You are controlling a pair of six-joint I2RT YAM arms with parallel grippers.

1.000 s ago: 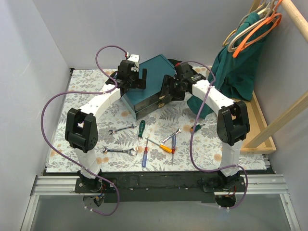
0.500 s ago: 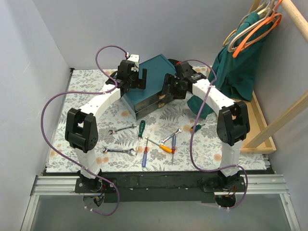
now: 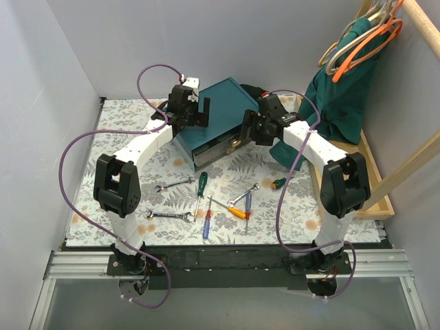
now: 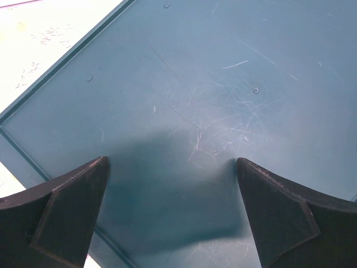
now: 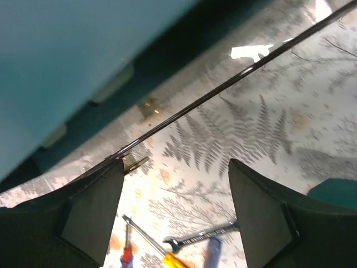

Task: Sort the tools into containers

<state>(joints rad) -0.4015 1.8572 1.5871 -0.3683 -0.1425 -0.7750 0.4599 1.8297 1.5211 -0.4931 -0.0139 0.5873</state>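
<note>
The dark teal box [image 3: 218,103] stands at the back centre, and its top fills the left wrist view [image 4: 223,84]. One drawer [image 3: 214,147] stands a little way out of its front; its thin dark front edge [image 5: 234,81] crosses the right wrist view, with a brass knob [image 5: 134,163] beside my left fingertip. My left gripper [image 3: 198,113] [image 4: 173,162] is open and empty just above the box top. My right gripper [image 3: 242,134] [image 5: 175,167] is open and empty at the drawer front. Wrenches [image 3: 173,184] [image 3: 168,215] [image 3: 244,194] and screwdrivers [image 3: 201,185] [image 3: 230,210] [image 3: 278,182] lie on the cloth.
A fern-print cloth [image 3: 124,148] covers the table. A green garment [image 3: 337,96] on hangers [image 3: 364,41] hangs at the right, above a light wooden tray [image 3: 375,185]. Purple cables [image 3: 72,148] loop off both arms. A wrench [image 5: 206,237] and an orange-yellow screwdriver [image 5: 170,258] lie under my right gripper.
My right arm has swung right and back from the box front, and the drawer stands as far out as before. The small green screwdriver is still in view. The left arm has not moved.
</note>
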